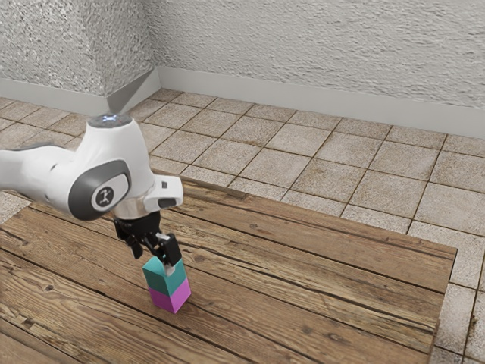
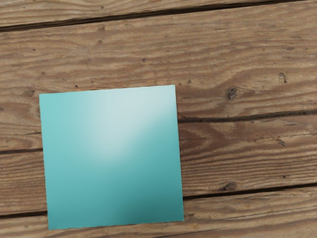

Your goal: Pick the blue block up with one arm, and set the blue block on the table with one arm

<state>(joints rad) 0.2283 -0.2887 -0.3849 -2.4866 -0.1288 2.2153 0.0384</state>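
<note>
The blue block point(image 1: 164, 280), teal in colour, is reached for by the gripper point(image 1: 162, 260), poised at its top; whether a grasp has been made cannot be told. The block is seated on the magenta block point(image 1: 170, 296). Neither lift nor placing on the wooden table point(image 1: 318, 277) appears done; both seemingly remain.

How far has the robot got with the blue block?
Reaching looks done: the arm is right at the teal block. Whether that block is in hand, I can't tell; it sits on the magenta block. Left: lifting it off and setting it on the wooden table.
</note>
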